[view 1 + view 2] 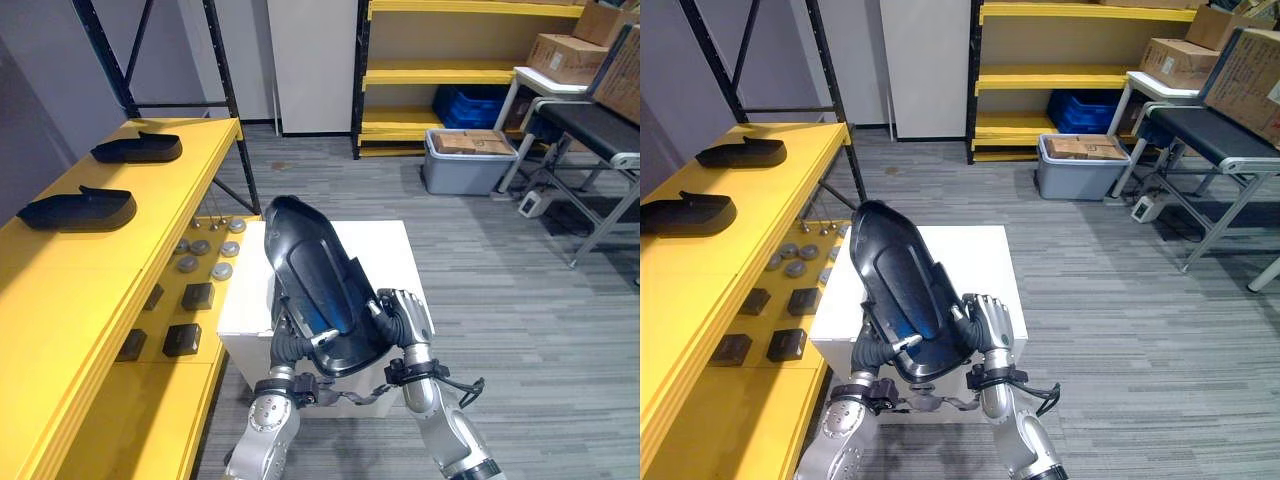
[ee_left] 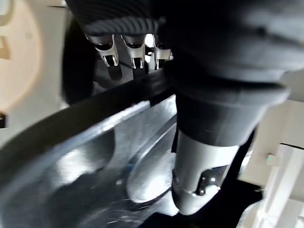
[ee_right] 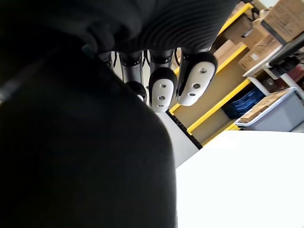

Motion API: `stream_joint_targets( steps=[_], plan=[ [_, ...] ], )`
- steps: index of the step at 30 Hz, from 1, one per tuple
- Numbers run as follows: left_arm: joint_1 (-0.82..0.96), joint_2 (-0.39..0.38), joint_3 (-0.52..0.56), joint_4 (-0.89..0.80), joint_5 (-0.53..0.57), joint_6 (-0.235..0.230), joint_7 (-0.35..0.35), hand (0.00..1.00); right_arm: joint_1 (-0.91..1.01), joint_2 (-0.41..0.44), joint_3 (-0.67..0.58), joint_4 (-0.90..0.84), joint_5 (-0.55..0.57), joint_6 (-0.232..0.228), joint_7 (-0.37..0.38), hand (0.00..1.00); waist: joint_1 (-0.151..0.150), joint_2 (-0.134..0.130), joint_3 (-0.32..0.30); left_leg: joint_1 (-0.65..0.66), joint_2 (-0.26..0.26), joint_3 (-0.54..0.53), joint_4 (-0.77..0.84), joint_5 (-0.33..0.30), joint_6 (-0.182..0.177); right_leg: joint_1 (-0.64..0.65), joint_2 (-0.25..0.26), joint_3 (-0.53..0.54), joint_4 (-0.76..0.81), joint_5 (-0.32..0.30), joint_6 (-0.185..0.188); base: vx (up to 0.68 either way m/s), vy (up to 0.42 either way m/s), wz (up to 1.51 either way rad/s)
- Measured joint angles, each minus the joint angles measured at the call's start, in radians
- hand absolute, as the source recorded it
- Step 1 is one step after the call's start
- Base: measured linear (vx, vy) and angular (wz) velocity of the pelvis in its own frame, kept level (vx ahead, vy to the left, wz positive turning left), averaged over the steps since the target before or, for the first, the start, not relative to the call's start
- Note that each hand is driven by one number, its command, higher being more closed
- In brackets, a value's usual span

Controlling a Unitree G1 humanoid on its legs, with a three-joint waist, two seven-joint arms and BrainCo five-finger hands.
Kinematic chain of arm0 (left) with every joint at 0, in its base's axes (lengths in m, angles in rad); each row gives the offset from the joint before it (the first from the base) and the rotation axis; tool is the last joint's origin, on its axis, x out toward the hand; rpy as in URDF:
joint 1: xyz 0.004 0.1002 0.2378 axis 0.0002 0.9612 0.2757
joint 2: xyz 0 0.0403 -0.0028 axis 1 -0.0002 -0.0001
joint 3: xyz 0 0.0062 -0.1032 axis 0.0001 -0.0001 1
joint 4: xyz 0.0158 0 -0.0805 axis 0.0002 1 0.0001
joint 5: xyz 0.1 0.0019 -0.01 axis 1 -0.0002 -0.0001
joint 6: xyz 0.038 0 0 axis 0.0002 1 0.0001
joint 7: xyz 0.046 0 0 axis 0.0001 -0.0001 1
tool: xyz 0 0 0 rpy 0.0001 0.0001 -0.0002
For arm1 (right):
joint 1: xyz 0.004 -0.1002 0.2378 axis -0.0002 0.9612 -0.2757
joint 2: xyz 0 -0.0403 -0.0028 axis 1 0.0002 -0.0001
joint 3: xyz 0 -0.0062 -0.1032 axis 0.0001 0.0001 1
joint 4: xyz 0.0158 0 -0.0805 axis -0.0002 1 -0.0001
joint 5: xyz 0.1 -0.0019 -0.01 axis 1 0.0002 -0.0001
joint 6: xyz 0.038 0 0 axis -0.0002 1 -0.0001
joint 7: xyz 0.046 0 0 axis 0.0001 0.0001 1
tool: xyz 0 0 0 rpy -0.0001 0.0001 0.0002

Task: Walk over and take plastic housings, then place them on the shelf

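Left eye view: left robot hand (image 1: 288,347) and right robot hand (image 1: 405,318) clasp a housing (image 1: 315,290) above the counter (image 1: 385,250). Far housing (image 1: 138,149) and near housing (image 1: 78,209) lie on the left shelf (image 1: 60,300). This one is yet to be carried there, seemingly unobstructed.
Left wrist view: thumb (image 2: 199,161) inside its rim.
Right wrist view: fingers (image 3: 195,83) curled on its edge.

The near part of the yellow shelf (image 1: 70,320) at left is left bare. Its far part is occupied by two black housings (image 1: 80,210).
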Motion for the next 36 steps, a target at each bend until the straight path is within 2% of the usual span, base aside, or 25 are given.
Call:
stream_joint_targets(
  steps=[7,8,12,15,20,22,23,28,33,36],
  plan=[
    [-0.002,0.038,-0.064,0.02,-0.223,-0.002,0.0,1.0,-0.016,-0.059,0.044,0.0,0.0,0.0,-0.002,1.0,0.005,0.001,-0.01,-0.007,0.015,0.004,0.0,0.005,-0.009,0.015,0.015,0.003,-0.045,0.032,-0.011,0.0,-0.002,-0.02],
    [-0.003,0.042,-0.064,0.02,-0.242,-0.003,0.001,1.0,-0.022,-0.068,0.054,0.0,0.0,0.0,-0.002,0.0,0.005,0.001,-0.012,-0.006,0.018,0.004,0.0,0.004,-0.01,0.015,0.018,0.004,-0.045,0.033,-0.012,0.0,0.0,0.0],
    [-0.031,0.073,-0.054,0.02,-0.266,-0.006,0.024,1.0,-0.031,-0.082,0.107,-0.021,0.004,-0.006,0.003,0.0,0.007,0.003,-0.014,-0.007,0.026,0.003,0.0,0.007,-0.018,0.021,0.029,0.004,-0.06,0.041,-0.021,-0.03,-0.006,-0.01],
    [-0.041,0.083,-0.04,0.02,-0.236,-0.007,0.026,1.0,-0.03,-0.082,0.113,-0.028,0.026,-0.025,0.012,0.0,0.008,0.004,-0.015,-0.007,0.034,0.002,0.0,0.007,-0.021,0.022,0.033,0.003,-0.061,0.042,-0.022,0.0,0.0,0.0],
    [-0.04,0.061,0.012,-0.038,-0.067,0.004,0.024,1.0,-0.014,-0.075,0.086,-0.054,0.136,-0.065,0.049,0.0,0.008,0.004,-0.015,-0.006,0.027,0.002,0.0,0.007,-0.021,0.021,0.035,0.002,-0.059,0.042,-0.021,0.0,0.0,0.0],
    [-0.04,0.029,0.04,-0.1,0.05,0.005,0.021,1.0,0.014,-0.07,0.035,-0.118,0.241,-0.11,0.085,0.0,0.016,0.004,-0.015,-0.006,0.024,0.001,0.0,0.007,-0.021,0.022,0.032,0.002,-0.058,0.04,-0.02,0.0,0.0,0.0],
    [-0.04,0.021,0.052,-0.114,0.07,0.005,0.02,1.0,0.02,-0.068,0.023,-0.131,0.265,-0.121,0.092,0.0,0.017,0.004,-0.015,-0.005,0.024,0.001,0.0,0.007,-0.021,0.022,0.032,0.001,-0.056,0.039,-0.019,0.0,0.0,0.0],
    [-0.036,-0.028,0.121,-0.167,0.176,0.005,0.003,1.0,0.065,-0.044,-0.151,-0.266,0.488,-0.18,0.147,0.0,0.016,0.007,-0.012,0.007,0.023,0.0,-0.003,0.006,-0.023,0.026,0.031,0.001,-0.04,0.03,-0.016,-0.01,0.001,0.0],
    [0.019,-0.04,0.256,-0.231,0.215,0.005,0.003,1.0,0.122,-0.01,-0.456,-0.36,0.708,-0.235,0.178,0.0,0.002,0.008,-0.009,0.004,0.023,0.003,-0.004,-0.003,-0.034,0.018,0.03,0.003,-0.039,0.021,-0.005,-0.03,0.009,-0.01],
    [0.053,-0.042,0.31,-0.252,0.226,0.005,0.004,1.0,0.155,0.024,-0.587,-0.346,0.816,-0.243,0.179,0.0,-0.006,0.008,-0.007,0.004,0.023,0.004,-0.004,-0.003,-0.034,0.018,0.029,0.003,-0.04,0.021,-0.006,0.0,0.0,0.0]
  ],
)
